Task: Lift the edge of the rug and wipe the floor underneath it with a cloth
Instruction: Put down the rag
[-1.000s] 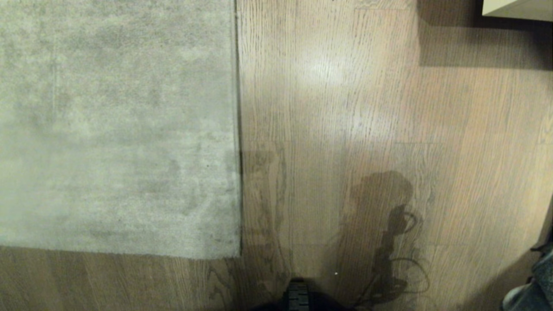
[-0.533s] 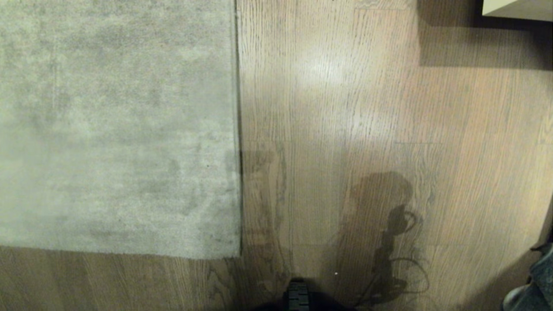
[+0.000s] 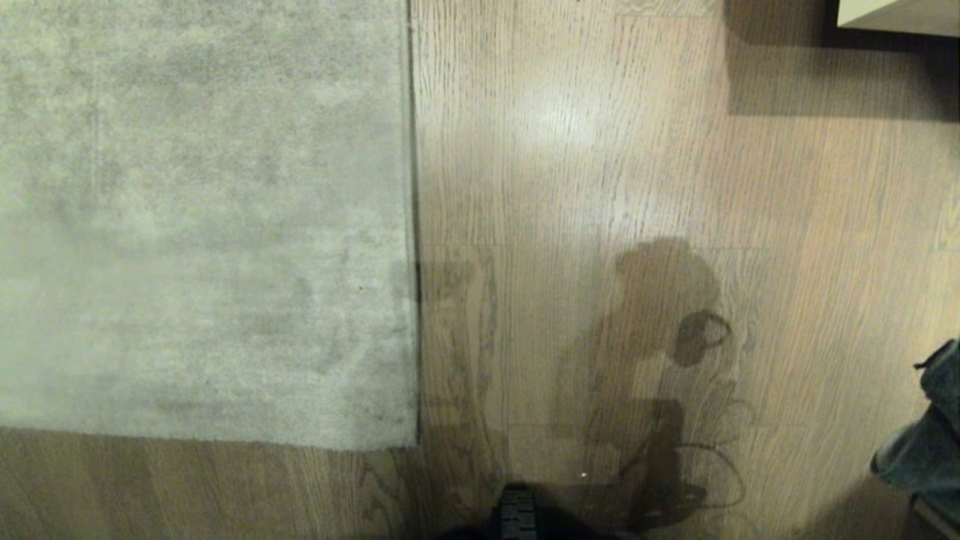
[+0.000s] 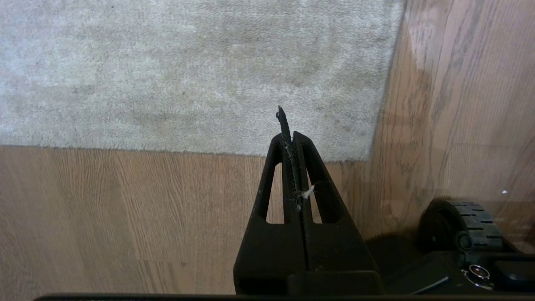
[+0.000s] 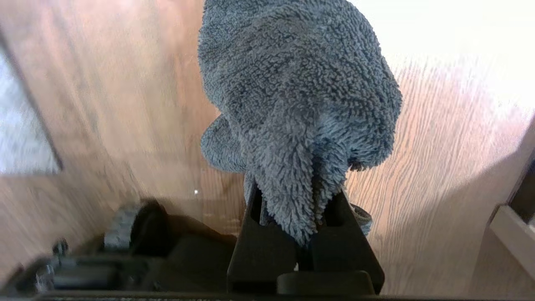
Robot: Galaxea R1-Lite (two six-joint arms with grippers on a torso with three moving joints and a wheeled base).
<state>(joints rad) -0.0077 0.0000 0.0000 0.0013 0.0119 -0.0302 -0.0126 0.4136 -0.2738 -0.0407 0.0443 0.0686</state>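
The rug edge (image 3: 411, 225) lies flat on the floor (image 3: 570, 187), unlifted, its corner just ahead of my left gripper (image 4: 288, 125) in that wrist's view. That gripper is pinched fully together with nothing in it except a stray thread at the tips. My right gripper (image 5: 299, 209) is clamped on the cloth (image 5: 292, 96), which bunches up in front of it and hides its tips; the rug is off to its far side, well apart.

The risks, as I judge them: closed tips cannot get under so thin a border and may only push the rug. If I pinch pile alone, the edge could slip free and drop onto the cloth mid-wipe. The bunched cloth also blocks my right wrist's sight, so I could miss the uncovered strip.
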